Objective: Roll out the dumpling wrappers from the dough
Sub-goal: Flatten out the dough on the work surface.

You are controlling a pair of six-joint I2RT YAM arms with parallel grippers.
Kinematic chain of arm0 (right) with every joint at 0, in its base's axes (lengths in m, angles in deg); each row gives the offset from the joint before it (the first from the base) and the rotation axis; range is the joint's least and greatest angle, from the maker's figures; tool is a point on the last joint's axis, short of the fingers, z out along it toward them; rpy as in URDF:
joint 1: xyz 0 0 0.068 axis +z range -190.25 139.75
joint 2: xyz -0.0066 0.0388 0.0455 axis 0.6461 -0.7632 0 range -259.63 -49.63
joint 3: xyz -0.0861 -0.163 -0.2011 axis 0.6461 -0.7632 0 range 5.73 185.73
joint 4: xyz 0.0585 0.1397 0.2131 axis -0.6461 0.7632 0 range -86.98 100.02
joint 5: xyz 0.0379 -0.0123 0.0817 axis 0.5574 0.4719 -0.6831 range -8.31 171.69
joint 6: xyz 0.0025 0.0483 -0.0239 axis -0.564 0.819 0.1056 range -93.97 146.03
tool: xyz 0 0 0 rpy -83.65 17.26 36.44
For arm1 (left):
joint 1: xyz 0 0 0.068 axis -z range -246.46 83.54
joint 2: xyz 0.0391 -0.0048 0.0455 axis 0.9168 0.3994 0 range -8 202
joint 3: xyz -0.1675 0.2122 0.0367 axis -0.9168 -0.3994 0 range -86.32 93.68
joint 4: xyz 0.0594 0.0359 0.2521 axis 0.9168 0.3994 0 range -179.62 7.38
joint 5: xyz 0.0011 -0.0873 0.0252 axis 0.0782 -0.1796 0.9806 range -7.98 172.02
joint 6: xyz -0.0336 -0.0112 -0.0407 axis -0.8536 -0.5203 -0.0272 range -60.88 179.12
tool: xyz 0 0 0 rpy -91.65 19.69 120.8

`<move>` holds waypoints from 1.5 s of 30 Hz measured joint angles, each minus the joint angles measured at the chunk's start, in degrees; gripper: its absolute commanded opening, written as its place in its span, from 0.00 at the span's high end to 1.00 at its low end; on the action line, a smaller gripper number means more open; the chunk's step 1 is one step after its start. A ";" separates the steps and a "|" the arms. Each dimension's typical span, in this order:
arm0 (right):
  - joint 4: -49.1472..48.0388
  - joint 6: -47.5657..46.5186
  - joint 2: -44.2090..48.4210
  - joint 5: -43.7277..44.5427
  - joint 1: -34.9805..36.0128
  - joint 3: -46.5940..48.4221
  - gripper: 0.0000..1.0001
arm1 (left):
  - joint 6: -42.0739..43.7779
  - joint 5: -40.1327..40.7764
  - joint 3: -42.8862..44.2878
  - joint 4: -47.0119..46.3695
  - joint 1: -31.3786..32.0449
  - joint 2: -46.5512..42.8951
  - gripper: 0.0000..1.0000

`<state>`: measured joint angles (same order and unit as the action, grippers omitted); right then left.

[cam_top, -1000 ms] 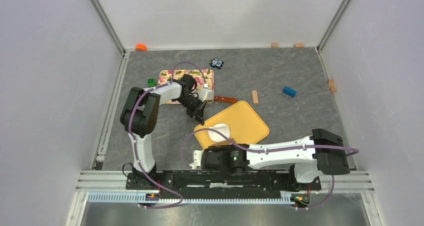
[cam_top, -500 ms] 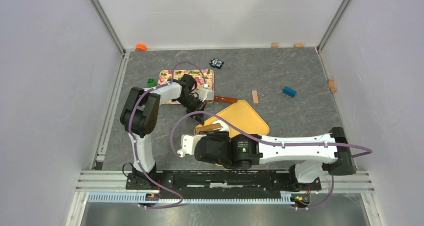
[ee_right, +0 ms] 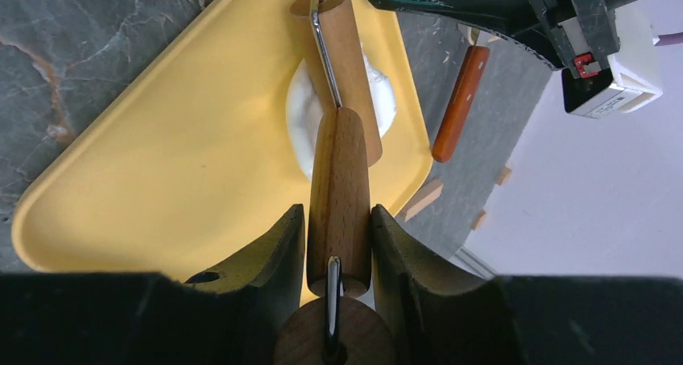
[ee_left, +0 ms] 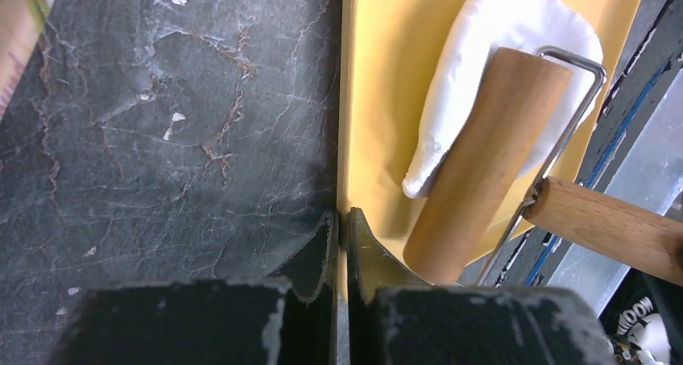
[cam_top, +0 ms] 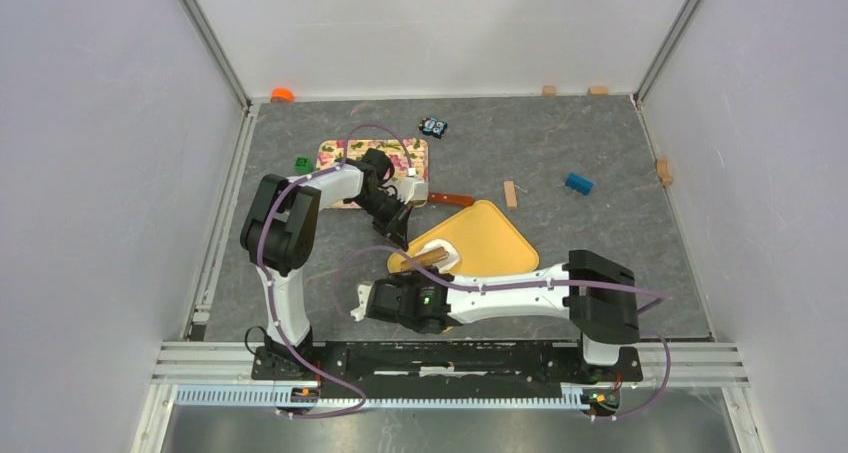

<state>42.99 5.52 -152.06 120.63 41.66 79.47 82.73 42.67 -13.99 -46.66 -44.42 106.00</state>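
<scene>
Just then, flattened white dough (ee_left: 491, 35) lay near a corner of a yellow tray (ee_right: 161, 163), a wooden roller (ee_left: 483, 163) resting across it, right fingers (ee_right: 274, 256) clamped on the roller's handle, left fingers (ee_left: 310, 256) pinched shut on the tray's rim, grey surface (ee_left: 161, 139) beneath.

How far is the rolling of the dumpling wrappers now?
Done: one dough piece lies partly flattened on the yellow board. In hand: the right claw holds the wooden roller on it, the left claw pinches the board's edge. Left: it looks thick, so more rolling.
</scene>
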 measured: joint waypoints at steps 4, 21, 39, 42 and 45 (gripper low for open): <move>-3.39 -0.22 0.44 -0.15 0.76 -3.98 1.00 | 0.00 0.00 0.00 0.02 0.02 0.00 0.98; -5.27 3.32 5.81 -2.75 1.01 -9.03 1.00 | 0.00 0.00 0.00 0.02 0.07 0.00 0.98; -1.79 7.13 7.21 -0.70 5.42 -11.32 1.00 | 0.00 0.02 0.00 0.04 0.07 0.00 0.98; -2.73 4.28 5.27 -0.68 2.60 -9.01 1.00 | 0.00 0.02 0.00 0.11 0.07 0.00 0.98; -3.65 1.70 1.70 0.26 -0.04 -5.57 1.00 | -0.02 0.02 0.00 0.11 0.07 0.00 0.98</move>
<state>39.33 7.22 -150.35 120.89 41.61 73.89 82.71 42.69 -13.99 -46.55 -44.35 106.00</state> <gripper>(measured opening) 0.386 0.063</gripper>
